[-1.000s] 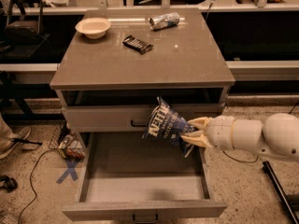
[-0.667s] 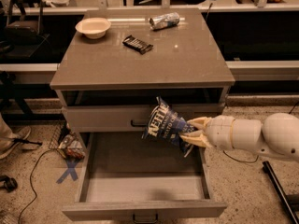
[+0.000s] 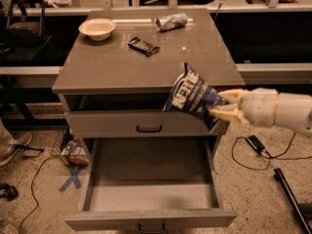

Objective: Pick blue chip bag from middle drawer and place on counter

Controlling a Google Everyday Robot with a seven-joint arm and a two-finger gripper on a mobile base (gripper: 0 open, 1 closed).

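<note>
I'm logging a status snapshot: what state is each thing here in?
gripper: shut on the blue chip bag, at the cabinet's right front.
blue chip bag: held aloft, not yet on the counter.
bowl: upright.
can: on its side.
black wrapper: lying flat.
bottom drawer: pulled open.
drawer above it: shut.

One camera looks down from above and in front of the cabinet [image 3: 107, 123], facing its drawer fronts. It sits near: the desk [image 3: 122, 67] fills the upper middle, the open drawer [image 3: 151, 189] reaches the bottom edge. The end effector [image 3: 217, 104] shows at the right, by the desk's front right corner, clamped on the blue chip bag [image 3: 192, 96].
</note>
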